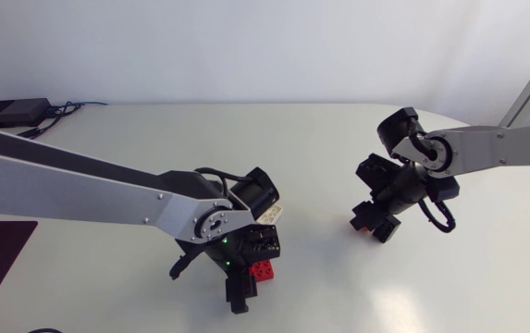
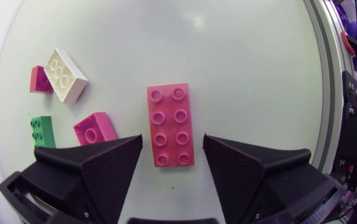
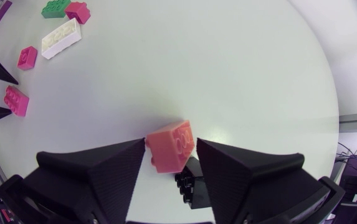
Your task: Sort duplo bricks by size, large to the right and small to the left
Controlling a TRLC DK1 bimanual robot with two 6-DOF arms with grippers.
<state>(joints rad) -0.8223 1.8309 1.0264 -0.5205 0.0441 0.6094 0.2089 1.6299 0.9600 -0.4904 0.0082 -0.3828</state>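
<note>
Seven bricks lie on the desk (image 2: 247, 62). The left pincer (image 2: 173, 142) is open, its fingers on either side of one long pink brick (image 2: 170, 124) that lies flat, with a gap at each side. Beside that pincer lie four more: one cream brick (image 2: 65, 74), one green brick (image 2: 41, 130) and two small pink bricks (image 2: 94, 129), one touching the cream brick. Well apart, the right pincer (image 3: 171, 143) grips one salmon brick (image 3: 173, 149) between both fingertips. One black brick (image 3: 194, 183) sits just beside it, under a finger.
</note>
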